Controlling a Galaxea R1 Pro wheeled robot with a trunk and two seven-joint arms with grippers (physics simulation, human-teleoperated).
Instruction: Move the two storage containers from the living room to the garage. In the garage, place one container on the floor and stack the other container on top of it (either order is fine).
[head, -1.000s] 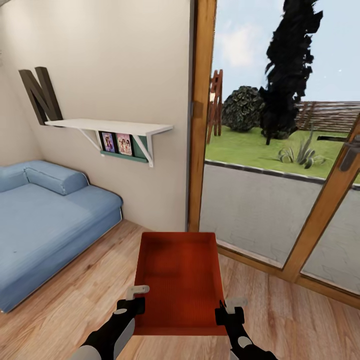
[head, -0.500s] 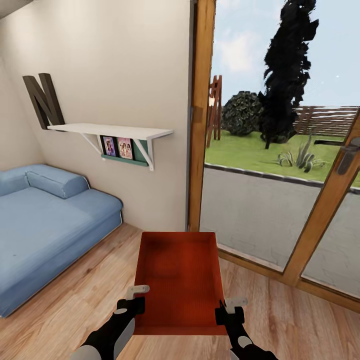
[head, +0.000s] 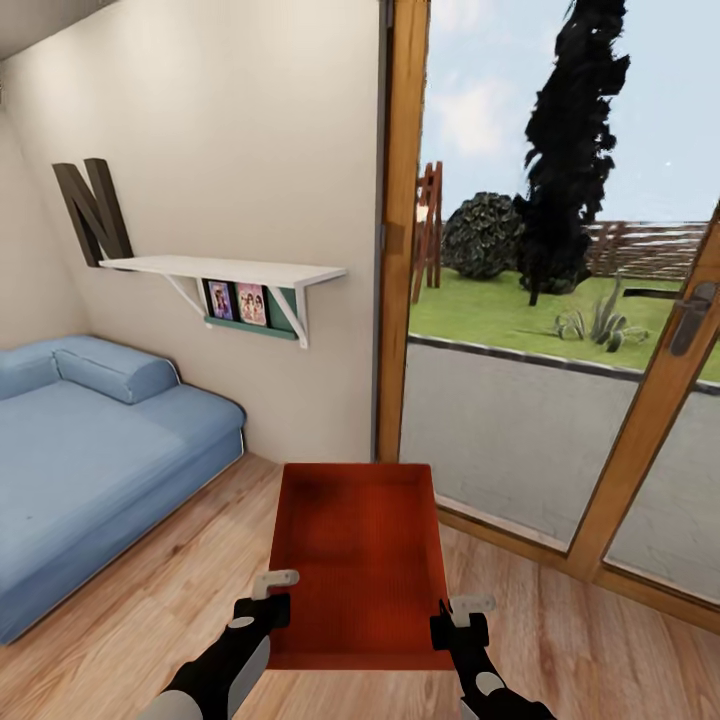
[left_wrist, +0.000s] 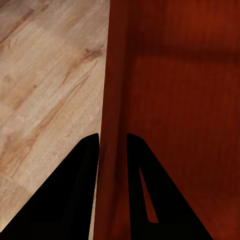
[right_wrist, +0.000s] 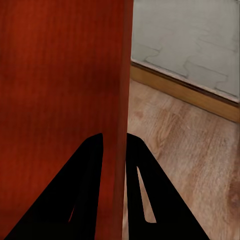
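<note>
Head view: red-orange rectangular open-top storage container (head: 358, 560) carried level between both arms above the light wood plank floor (head: 150, 600), long axis pointing straight ahead toward the cream wall (head: 250, 130) and wood-framed glass door (head: 560, 400); blue sofa (head: 90, 460) off to the left; left claw (head: 262, 600) pinched tight on the near left wall, one finger each side; right claw (head: 462, 618) clamped likewise on the near right wall; both equally near; probably in transit, garage not yet reached.

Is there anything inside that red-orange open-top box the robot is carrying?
No, the head view shows the red-orange open-top box with a bare bottom, held between the left gripper and right gripper.
</note>
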